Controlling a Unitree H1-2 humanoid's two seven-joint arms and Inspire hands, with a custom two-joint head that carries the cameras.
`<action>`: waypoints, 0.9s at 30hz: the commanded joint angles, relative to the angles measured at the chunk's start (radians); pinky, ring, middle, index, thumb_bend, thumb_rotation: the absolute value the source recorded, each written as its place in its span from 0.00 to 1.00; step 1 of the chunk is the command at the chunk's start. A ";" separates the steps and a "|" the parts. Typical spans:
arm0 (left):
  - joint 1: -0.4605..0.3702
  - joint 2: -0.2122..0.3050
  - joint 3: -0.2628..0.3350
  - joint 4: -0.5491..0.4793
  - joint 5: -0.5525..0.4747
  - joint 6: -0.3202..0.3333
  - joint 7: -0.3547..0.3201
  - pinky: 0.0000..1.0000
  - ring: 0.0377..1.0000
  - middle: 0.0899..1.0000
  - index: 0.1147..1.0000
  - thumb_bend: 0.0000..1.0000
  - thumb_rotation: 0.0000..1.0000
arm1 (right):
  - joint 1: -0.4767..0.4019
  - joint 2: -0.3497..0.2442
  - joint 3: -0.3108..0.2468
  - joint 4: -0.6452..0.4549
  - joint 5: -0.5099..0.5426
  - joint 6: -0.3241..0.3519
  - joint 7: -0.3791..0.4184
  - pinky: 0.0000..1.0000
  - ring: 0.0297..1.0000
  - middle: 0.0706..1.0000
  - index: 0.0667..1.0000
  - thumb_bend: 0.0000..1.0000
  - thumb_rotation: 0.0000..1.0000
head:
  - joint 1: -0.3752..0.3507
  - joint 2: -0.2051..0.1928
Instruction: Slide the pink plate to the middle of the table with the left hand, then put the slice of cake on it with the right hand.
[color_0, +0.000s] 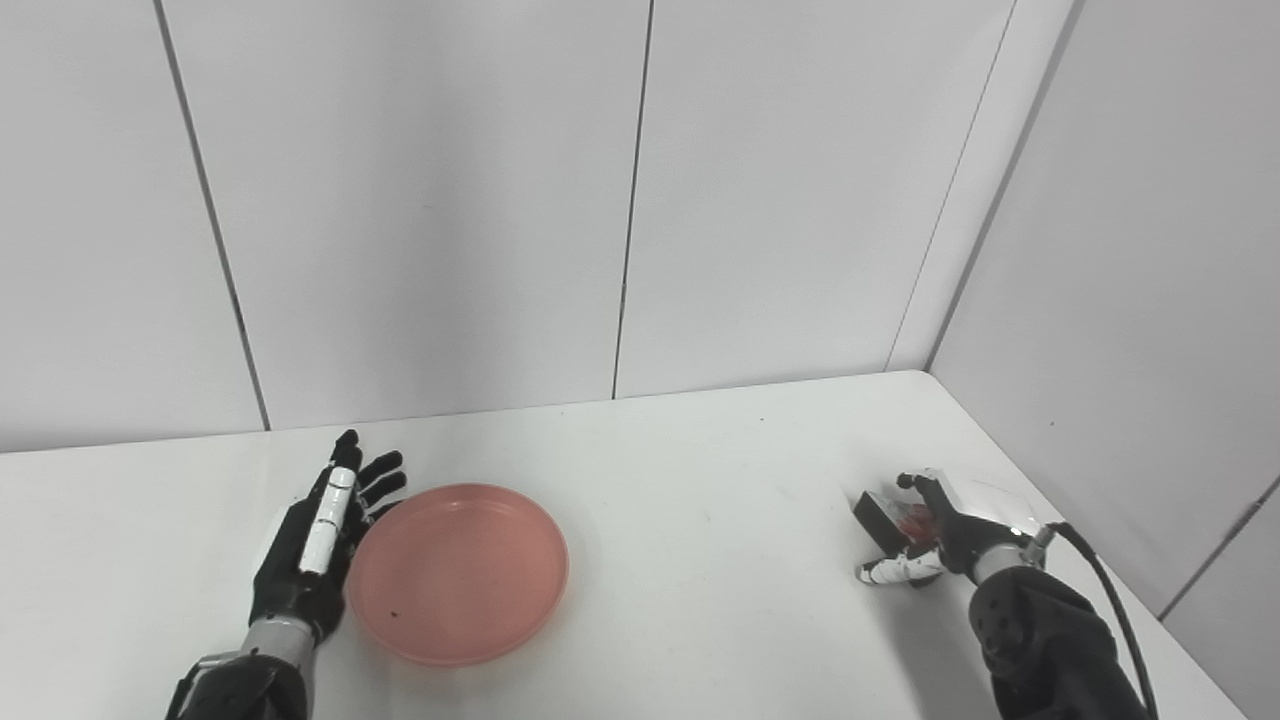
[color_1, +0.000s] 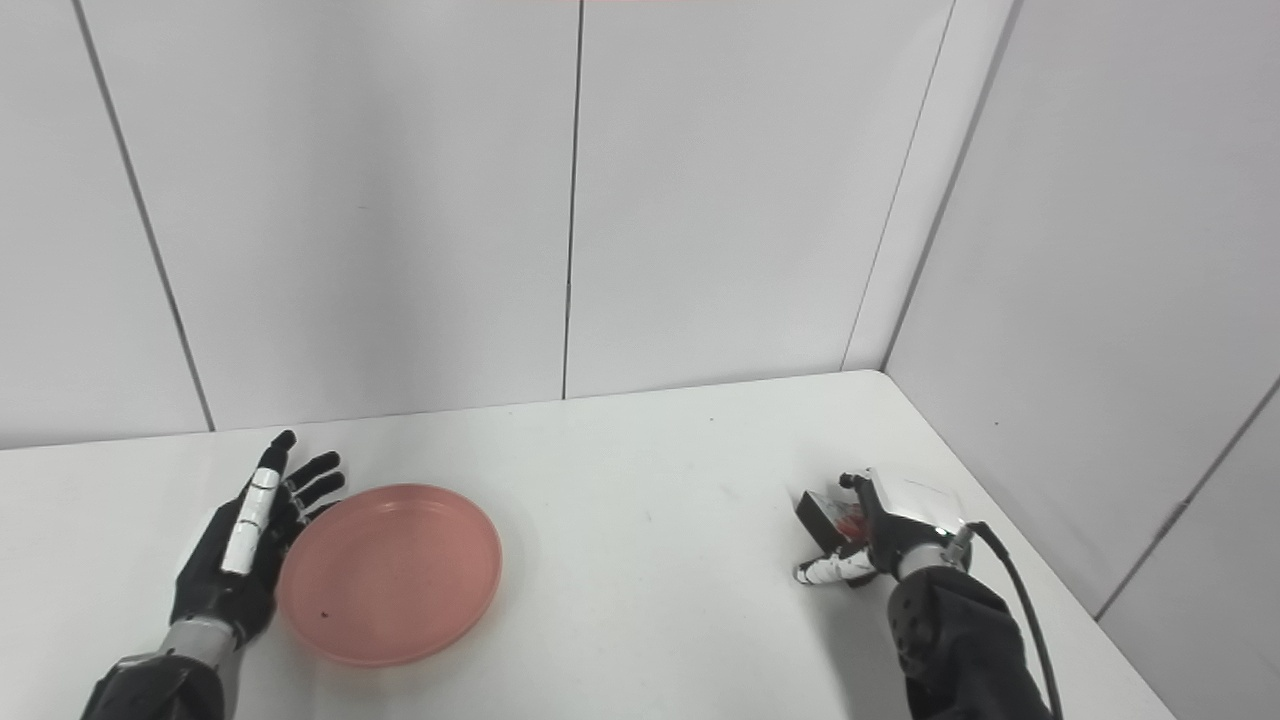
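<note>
White walls close around a white surface (color_0: 700, 480). The left robot hand (color_0: 315, 545), fingers spread, touches the pink plate (color_0: 460, 572), probably light and slippery; pushing its rim should work. The right robot hand (color_0: 925, 540) is part open around the slice of cake (color_0: 893, 517), seemingly soft.

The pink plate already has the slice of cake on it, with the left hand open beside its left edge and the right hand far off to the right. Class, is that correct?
One detail is wrong. The pink plate is empty, as the left eye view shows. The slice of cake is at the right hand, far off to the right. The left hand is indeed open beside the plate's left edge.
</note>
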 joint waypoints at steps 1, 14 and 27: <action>0.012 -0.001 -0.008 0.012 0.010 0.046 0.001 0.75 0.82 0.81 1.00 0.75 0.83 | -0.010 -0.041 -0.017 -0.047 -0.006 -0.004 -0.018 0.76 0.90 0.91 0.82 1.00 0.37 | 0.000 0.000; 0.016 -0.002 -0.006 0.014 0.009 0.053 0.004 0.74 0.81 0.81 1.00 0.72 0.81 | 0.002 -0.042 -0.040 -0.037 -0.033 -0.003 0.016 0.77 0.86 0.87 0.82 1.00 0.37 | 0.008 0.009; 0.024 -0.004 -0.005 -0.007 0.010 0.068 0.009 0.73 0.81 0.80 1.00 0.75 0.82 | 0.010 -0.051 -0.025 0.025 0.078 -0.016 -0.109 0.61 0.71 0.75 0.77 1.00 0.29 | 0.010 0.017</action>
